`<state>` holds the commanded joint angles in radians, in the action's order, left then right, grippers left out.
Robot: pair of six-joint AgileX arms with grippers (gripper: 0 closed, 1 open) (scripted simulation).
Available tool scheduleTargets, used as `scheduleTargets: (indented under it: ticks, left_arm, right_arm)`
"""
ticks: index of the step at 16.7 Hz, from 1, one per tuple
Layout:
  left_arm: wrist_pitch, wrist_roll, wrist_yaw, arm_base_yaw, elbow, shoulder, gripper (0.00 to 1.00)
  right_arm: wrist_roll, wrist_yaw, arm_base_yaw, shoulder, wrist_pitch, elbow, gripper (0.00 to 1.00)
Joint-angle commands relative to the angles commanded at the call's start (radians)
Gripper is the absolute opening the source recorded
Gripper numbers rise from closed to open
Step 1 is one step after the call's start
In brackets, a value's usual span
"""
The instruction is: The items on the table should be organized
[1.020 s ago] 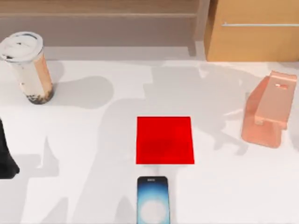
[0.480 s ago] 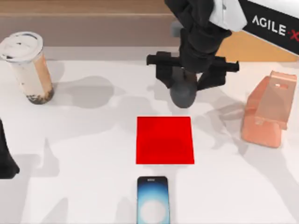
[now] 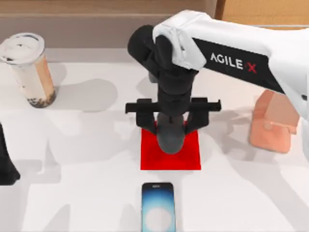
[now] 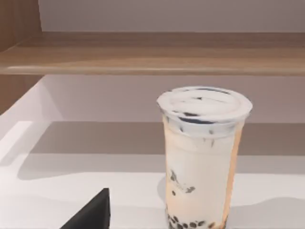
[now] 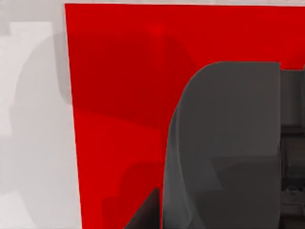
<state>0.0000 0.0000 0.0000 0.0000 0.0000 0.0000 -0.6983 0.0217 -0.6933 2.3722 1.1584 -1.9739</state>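
Red square mat (image 3: 149, 157) lies flat mid-scene, partly covered from above. Salmon-pink angled phone stand (image 3: 270, 128) sits well to the mat's right, upright and apart from it. Wooden cabinet (image 3: 251, 12) with a metal handle is behind the stand, up-right of the mat.

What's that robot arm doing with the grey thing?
The right end effector is holding a dark grey mouse over the red mat in the middle of the table. The phone lies just in front of the mat, and the milk tea stands at the far left. The left arm waits at the table's left edge.
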Motion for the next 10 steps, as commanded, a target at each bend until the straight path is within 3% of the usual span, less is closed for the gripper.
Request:
scheduleTargets:
  ticks: [10]
  left_arm:
    - [0.0,0.0,0.0,0.0,0.0,0.0,1.0]
  right_arm:
    - [0.0,0.0,0.0,0.008,-0.034,0.025,0.0]
